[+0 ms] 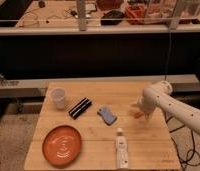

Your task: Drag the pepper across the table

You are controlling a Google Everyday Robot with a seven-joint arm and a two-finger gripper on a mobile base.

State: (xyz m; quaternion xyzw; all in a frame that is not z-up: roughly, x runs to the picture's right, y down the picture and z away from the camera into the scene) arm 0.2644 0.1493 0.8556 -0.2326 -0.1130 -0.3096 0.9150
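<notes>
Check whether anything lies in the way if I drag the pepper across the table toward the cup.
The claw is down at the pepper, nothing visible between them. Toward the cup, a blue object lies in the path, with a black object just beyond it.

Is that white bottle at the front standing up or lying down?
Lying down: the white bottle stretches flat along the table. The gripper is by the pepper, at the right.
</notes>
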